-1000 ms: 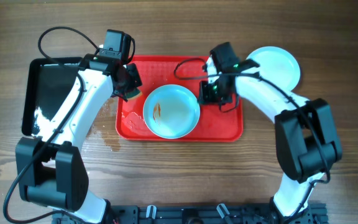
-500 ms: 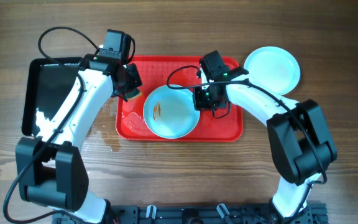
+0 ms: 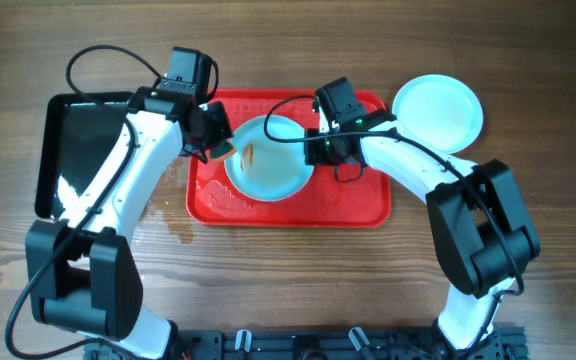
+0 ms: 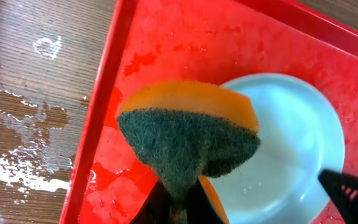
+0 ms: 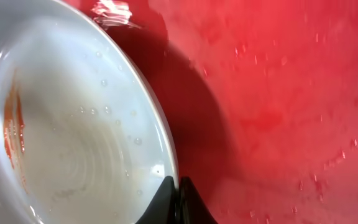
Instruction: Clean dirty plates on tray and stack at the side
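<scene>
Right tool (image 3: 320, 148) is clamped on the rim of the dirty plate (image 3: 268, 165), which sits tipped up mid-frame on the red tray (image 3: 358, 205) — that tilt needs a firm grip. Left tool (image 3: 213, 140) pinches the sponge (image 4: 188, 134) at the plate's left edge. Best to sweep it scourer-side across the orange-brown smear (image 5: 11, 134) — the rest looks pale and wet.

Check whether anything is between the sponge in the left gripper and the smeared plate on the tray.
Nothing visible is. The left gripper holds the sponge right at the plate's left rim, with the orange-brown smear just inside it. The right gripper pinches the opposite rim, clear of the smear.
</scene>
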Action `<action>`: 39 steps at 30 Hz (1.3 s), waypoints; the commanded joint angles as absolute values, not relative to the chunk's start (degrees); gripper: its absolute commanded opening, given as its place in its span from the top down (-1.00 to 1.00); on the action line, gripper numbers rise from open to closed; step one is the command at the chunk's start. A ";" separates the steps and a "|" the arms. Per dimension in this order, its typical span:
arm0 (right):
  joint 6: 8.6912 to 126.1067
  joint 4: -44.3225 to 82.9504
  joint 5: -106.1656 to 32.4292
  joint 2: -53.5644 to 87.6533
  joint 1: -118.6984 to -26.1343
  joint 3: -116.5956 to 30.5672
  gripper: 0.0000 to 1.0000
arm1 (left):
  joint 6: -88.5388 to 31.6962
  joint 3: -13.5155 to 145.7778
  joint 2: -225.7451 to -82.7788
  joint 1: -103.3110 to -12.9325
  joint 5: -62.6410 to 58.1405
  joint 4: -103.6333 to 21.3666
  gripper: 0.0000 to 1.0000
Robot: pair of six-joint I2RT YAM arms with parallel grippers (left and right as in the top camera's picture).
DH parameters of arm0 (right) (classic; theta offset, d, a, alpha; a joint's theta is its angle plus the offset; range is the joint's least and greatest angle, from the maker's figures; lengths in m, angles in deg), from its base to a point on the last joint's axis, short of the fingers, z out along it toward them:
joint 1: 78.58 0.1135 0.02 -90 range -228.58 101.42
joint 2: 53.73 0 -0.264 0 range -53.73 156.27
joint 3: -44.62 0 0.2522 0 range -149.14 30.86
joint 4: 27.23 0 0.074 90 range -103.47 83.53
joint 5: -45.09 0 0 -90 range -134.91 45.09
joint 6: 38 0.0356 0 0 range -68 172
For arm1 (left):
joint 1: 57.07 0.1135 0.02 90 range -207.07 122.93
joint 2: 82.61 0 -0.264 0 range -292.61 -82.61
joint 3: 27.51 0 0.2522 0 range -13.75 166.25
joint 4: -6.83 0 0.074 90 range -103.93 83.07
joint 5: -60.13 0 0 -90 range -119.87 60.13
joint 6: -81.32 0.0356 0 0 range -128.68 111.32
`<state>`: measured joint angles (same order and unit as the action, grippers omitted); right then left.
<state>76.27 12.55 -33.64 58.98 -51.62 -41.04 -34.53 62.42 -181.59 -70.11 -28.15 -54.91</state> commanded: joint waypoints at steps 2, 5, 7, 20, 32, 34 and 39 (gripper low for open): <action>75.79 11.61 -34.61 60.31 -51.53 -40.69 0.91 | -34.03 63.03 -181.90 -73.15 -26.66 -54.50 0.92; 74.55 11.13 -34.37 60.35 -51.53 -40.69 0.91 | -32.67 62.98 -183.41 -74.50 -26.69 -53.62 0.92; 73.82 10.95 -33.84 60.35 -51.53 -40.69 0.91 | -32.69 62.98 -184.37 -75.07 -26.64 -52.95 0.92; 76.93 13.97 -28.14 60.51 -51.86 -40.69 0.91 | -32.67 62.98 -187.06 -77.28 -25.81 -52.36 0.92; 77.67 14.04 -28.14 60.51 -51.86 -40.69 0.91 | -31.45 62.96 -191.28 -79.05 -25.68 -51.31 0.92; 77.69 13.90 -28.14 60.51 -51.88 -40.69 0.92 | -31.43 62.92 -192.06 -79.09 -24.17 -51.29 0.92; 78.07 13.23 -28.11 60.51 -51.86 -40.69 0.91 | -31.43 62.20 -193.24 -79.16 -18.34 -49.28 0.92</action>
<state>76.88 13.69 -29.49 59.55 -51.66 -40.95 -32.32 62.39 -192.17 -78.94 -23.58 -50.72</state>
